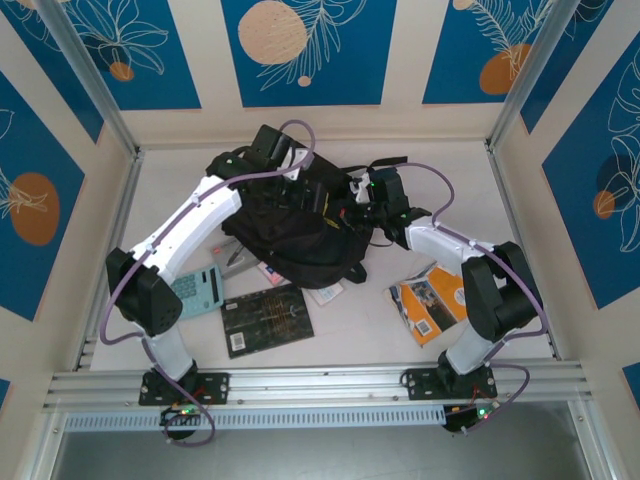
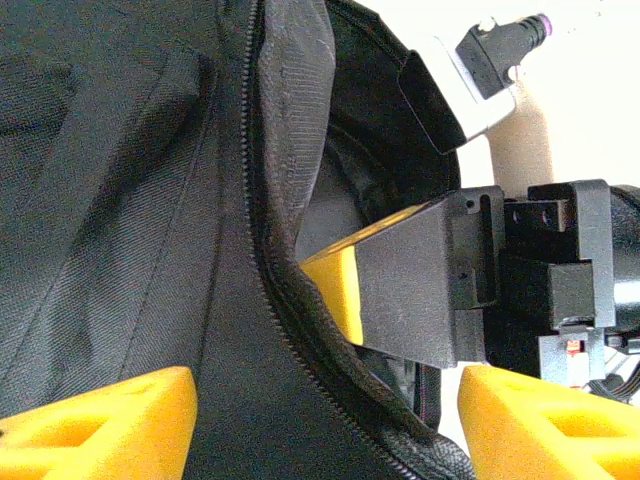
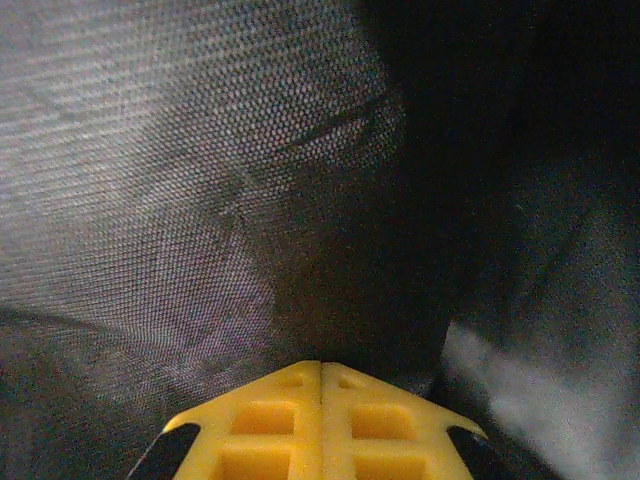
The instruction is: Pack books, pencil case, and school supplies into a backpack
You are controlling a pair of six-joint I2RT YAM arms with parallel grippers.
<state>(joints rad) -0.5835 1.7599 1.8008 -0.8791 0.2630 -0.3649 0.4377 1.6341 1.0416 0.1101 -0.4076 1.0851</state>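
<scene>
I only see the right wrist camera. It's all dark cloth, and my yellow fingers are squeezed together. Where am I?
Observer: Your right gripper is poked inside the zip opening of the large soft black fabric backpack.
Operator: Is the other arm helping?
Observer: The left gripper is open, its yellow fingers spread wide over the backpack's zip edge.
Operator: Are any books outside the bag?
Observer: Yes, the thin black paperback with gold patterning lies flat on the white table, in front of the backpack.
</scene>
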